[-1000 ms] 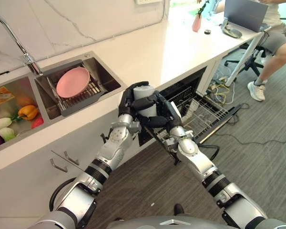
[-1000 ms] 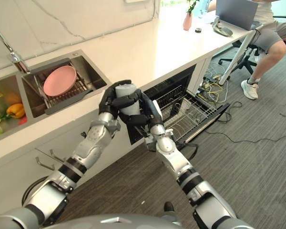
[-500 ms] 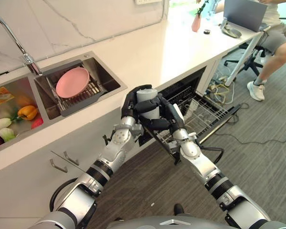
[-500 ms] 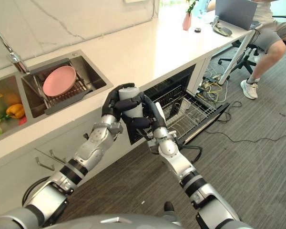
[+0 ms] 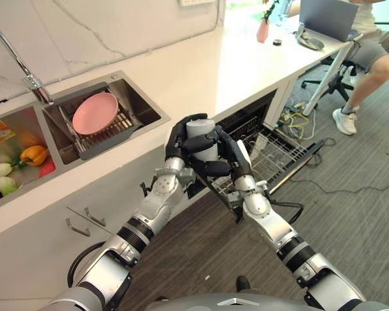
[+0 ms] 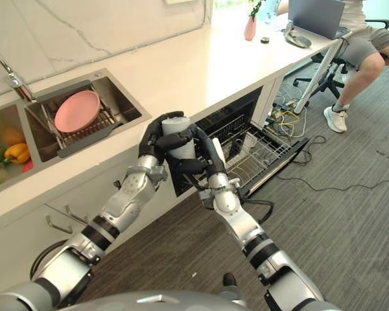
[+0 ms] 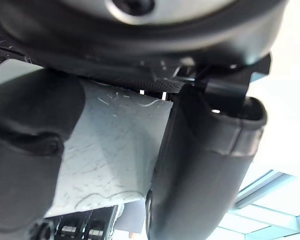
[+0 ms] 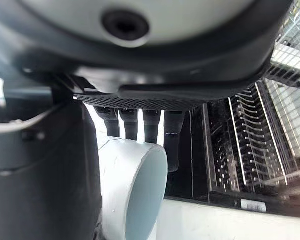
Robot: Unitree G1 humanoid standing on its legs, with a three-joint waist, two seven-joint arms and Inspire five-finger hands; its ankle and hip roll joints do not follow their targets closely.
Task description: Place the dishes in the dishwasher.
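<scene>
Both of my hands are wrapped around the grey cup (image 5: 201,138), which I hold upside down in the air at the counter edge (image 5: 201,97), just above and to the sink side of the open dishwasher (image 5: 259,129). My left hand (image 5: 179,137) curls round the cup's far side; my left wrist view shows thumb and fingers pressed against its scratched wall. My right hand (image 5: 224,159) curls round the near side and the lower end; my right wrist view shows its fingers (image 8: 140,122) laid along the cup past the open mouth.

Assessment of the step in hand: this reads as a handover from left to right before loading. To do it well, my right hand should have a firm wrap low on the cup before my left lets go, and the left should open outward, away from the counter. The pulled-out lower rack (image 5: 272,155) lies just beyond my right hand, so the carry is short; the cup should go in mouth down between the tines, clear of the rack rim.

Outstanding: a pink plate (image 5: 95,113) rests on the rack in the sink (image 5: 123,87).

Against the frames from a second ago, the cup and both hands have shifted slightly towards the dishwasher and a little lower; my left grip is unchanged, but my right hand has closed further. The plate has not moved, though the whole scene has shifted a little.
</scene>
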